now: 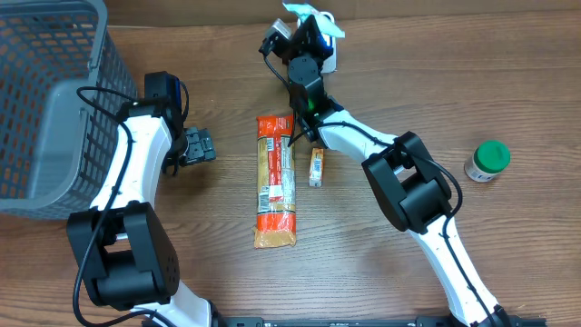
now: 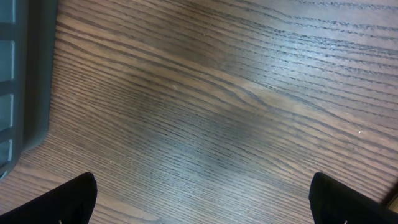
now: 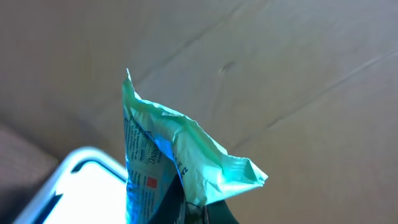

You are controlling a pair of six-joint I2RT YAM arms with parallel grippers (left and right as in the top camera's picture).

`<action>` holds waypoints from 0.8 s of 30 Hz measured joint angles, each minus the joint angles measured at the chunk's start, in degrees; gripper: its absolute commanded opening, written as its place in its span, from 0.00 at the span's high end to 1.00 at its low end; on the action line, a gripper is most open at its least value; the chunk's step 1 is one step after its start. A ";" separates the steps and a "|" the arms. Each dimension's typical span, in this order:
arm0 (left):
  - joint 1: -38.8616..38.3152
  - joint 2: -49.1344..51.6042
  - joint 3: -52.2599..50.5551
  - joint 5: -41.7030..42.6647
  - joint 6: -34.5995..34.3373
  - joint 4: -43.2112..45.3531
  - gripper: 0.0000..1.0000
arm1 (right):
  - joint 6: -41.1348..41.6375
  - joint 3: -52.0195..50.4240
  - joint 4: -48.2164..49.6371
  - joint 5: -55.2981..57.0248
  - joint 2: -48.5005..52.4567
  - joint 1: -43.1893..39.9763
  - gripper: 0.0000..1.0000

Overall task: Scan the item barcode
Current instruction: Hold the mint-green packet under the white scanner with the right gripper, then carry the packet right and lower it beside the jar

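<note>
- Step in hand, as I'm reading it: presenting the item to the scanner. The pick is looking done, the scan not confirmed.
- Right claw (image 1: 307, 38) is sitting pressed together, pinching a teal packet (image 3: 168, 155) by its lower edge and holding it up off the counter (image 1: 408, 54), beyond the far end of the long orange packet (image 1: 275, 182).
- The wrist view is showing printed text on the teal packet's left face. I'm not making out a barcode there, too blurred.
- A bright white panel (image 3: 68, 186) is glowing just beside the teal packet, low left in that view. I'm guessing scanner, can't confirm.
- Left claw (image 1: 198, 145) is hanging spread wide and holding nothing, left of the orange packet, over bare counter.
- A small box (image 1: 316, 166) is lying just right of the orange packet, a green-capped bottle (image 1: 487, 161) well to its right, a grey basket (image 1: 45, 100) far to its left.
- Next move, I'm thinking: turning the wrist so the printed face is pointing at the panel, then opening the claw and letting the packet go.
</note>
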 measured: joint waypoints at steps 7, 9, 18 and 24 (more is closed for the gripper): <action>0.00 0.00 0.00 0.00 0.00 0.00 0.00 | 6.58 -0.04 -17.57 4.20 -8.33 0.00 0.97; 0.00 0.00 0.00 0.00 0.00 0.04 0.00 | 10.82 -0.04 -23.93 5.07 -13.14 0.00 0.97; 0.00 0.00 0.00 0.00 0.00 0.02 0.00 | 33.94 0.72 -60.35 6.80 -35.39 -0.96 0.97; 0.00 0.00 0.00 -0.02 0.00 0.02 0.00 | 51.65 1.31 -90.84 -2.95 -42.27 -6.21 0.97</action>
